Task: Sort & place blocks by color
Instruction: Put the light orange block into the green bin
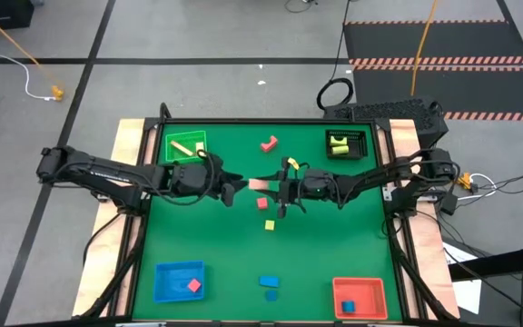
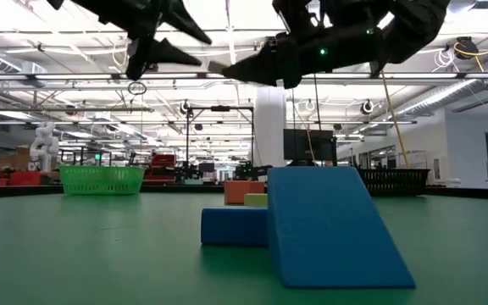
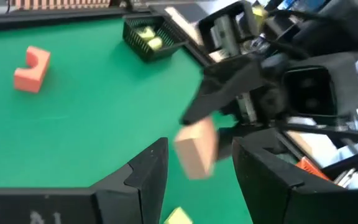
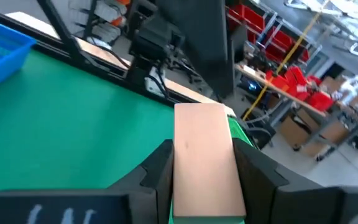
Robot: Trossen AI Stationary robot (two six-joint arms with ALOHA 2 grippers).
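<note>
My right gripper (image 1: 278,187) is shut on a tan bar block (image 1: 259,184) high above the middle of the green table; it shows in the right wrist view (image 4: 202,152) too. My left gripper (image 1: 236,189) faces it from the table's left, open. In the left wrist view the left gripper (image 3: 201,155) has the bar's free end (image 3: 196,149) ahead of the gap between its fingers; I cannot tell whether they touch. Loose on the table lie two red blocks (image 1: 269,143), a yellow block (image 1: 269,224) and two blue blocks (image 1: 269,282). My right gripper pinches the tan bar between its two fingers by the long sides of its near end (image 4: 204,186). The fingers come level from the table's right and lie along the bar. The bar sticks out past the fingertips toward my left gripper, lifted clear of the table.
A green tray (image 1: 169,138) with two tan blocks stands far left, and a black tray (image 1: 363,136) with yellow-green blocks stands far right. A blue tray (image 1: 163,283) with a red block stands near left, and a red tray (image 1: 375,292) with a blue block stands near right. Both arms reach across the table's middle.
</note>
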